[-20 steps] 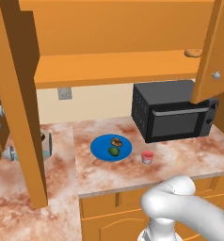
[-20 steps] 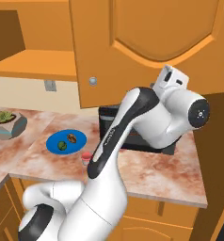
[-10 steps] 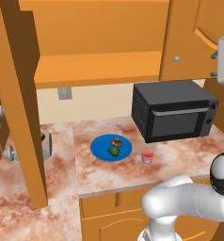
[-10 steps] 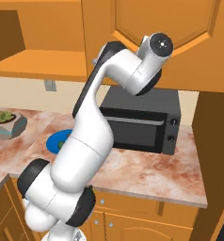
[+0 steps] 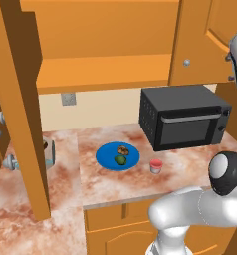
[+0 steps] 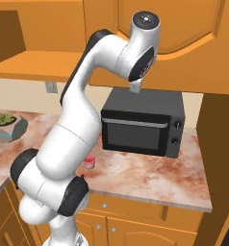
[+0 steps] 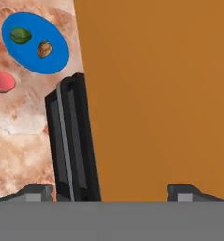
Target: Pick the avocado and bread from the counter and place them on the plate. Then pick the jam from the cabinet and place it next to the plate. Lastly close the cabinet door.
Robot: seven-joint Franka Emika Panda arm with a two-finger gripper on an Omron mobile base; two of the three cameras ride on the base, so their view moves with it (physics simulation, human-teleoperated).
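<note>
With the dark green avocado and speckled brown bread lying on the bright blue plate and the pinkish-red jam jar standing just beside it on the marbled counter, the tall orange wooden cabinet door has been closed by the wide-open, empty pincer, and a flat, steady push was judged best.

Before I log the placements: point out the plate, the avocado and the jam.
plate [image 5: 104, 157]: left base view, bare blue left part.
avocado [image 5: 120, 160]: left base view, green middle.
jam [image 5: 156, 166]: left base view, jar's side.
</note>
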